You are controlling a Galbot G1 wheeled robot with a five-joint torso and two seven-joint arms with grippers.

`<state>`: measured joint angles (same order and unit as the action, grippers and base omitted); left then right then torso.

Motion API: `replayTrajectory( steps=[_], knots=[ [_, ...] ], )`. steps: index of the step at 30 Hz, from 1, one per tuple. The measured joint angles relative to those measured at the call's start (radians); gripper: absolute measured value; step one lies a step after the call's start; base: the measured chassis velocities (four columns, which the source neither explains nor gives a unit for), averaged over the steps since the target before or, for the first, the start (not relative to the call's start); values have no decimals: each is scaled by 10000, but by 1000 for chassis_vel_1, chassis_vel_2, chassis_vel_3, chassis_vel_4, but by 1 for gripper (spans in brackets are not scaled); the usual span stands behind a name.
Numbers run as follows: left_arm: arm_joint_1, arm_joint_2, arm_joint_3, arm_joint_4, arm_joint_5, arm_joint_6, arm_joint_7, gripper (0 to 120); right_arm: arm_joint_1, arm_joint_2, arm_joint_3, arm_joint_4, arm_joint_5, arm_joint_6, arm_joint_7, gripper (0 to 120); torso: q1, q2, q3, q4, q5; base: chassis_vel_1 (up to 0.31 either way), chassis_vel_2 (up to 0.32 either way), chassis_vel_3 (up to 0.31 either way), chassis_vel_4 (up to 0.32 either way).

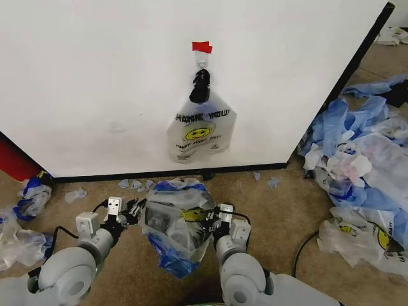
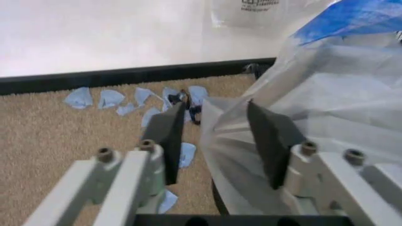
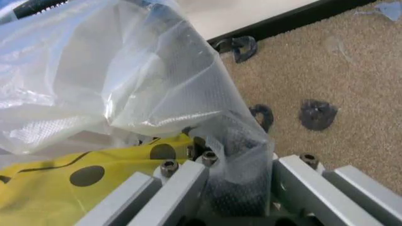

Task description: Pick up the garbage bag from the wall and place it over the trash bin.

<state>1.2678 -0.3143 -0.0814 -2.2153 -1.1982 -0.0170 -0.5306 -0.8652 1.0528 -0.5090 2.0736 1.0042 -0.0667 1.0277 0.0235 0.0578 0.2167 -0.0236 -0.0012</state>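
1. Down on the carpet [image 1: 127,268], just in front of the wall [image 1: 95,76], the bag [image 1: 178,223] is sitting draped over the bin [image 1: 159,220], whose dark mesh is showing through the clear plastic.
2. Blue trim is lying along the bag's far edge and hanging low at the near side, and the yellow smiley print is facing the right arm.
3. At the bag's left side, the left gripper [image 2: 217,134] is standing with its jaws open; the plastic is bulging into the gap and one pad [image 2: 270,136] is lying in front of the film, so it looks not to be clamping.
4. At the bag's right side, the right gripper [image 3: 236,188] is pressing in close with plastic bunched between its jaws; they are closed on it.
5. On the wall, a second bag [image 1: 201,131] with THANK YOU lettering is hanging from a black clip [image 1: 200,86] under red tape [image 1: 202,46], and it is being left alone.
6. Judging progress: the bag is already off the wall and over the bin, so most of the task seems done.
7. What is left, as far as I can judge, is settling the bag's rim evenly round the bin's mouth and letting go.
8. Loose bags [image 1: 363,159] and blue scraps [image 1: 134,185] are littering the floor.
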Motion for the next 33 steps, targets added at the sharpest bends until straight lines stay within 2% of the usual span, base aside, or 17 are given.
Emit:
replayTrajectory(
  steps=[2,3,9,14,15,21,28,33],
  knots=[
    [-13,76,-35,-70,39,4,-30,58,-29,-10,-1,0,-41,5,-4,0,0,0,0,0,0,0,0,0,0],
    [-13,76,-35,-70,39,4,-30,58,-29,-10,-1,0,-41,5,-4,0,0,0,0,0,0,0,0,0,0],
    [-94,329,-80,-273,60,26,-143,85,-198,-70,69,10,-179,28,-45,0,0,0,0,0,0,0,0,0,0],
    [-135,537,-151,-493,53,28,-202,98,-311,-129,174,25,-257,46,-90,0,0,0,0,0,1,0,0,0,0],
    [-256,648,-149,-756,30,44,-239,99,-341,-138,211,-4,-298,64,-154,0,0,0,0,-1,0,0,0,0,0],
    [-376,825,-24,-1361,-91,157,-51,99,-272,-119,140,-115,-363,162,-311,0,0,0,0,0,1,0,0,0,0],
    [-402,1250,121,-993,484,-94,1172,98,-144,-145,-60,-161,-429,237,-453,0,0,0,0,0,0,0,0,0,0],
    [-441,1738,86,-153,2236,-558,2542,97,-95,-119,-246,-253,-559,332,-592,0,0,0,0,0,0,0,0,0,0]
  ],
)
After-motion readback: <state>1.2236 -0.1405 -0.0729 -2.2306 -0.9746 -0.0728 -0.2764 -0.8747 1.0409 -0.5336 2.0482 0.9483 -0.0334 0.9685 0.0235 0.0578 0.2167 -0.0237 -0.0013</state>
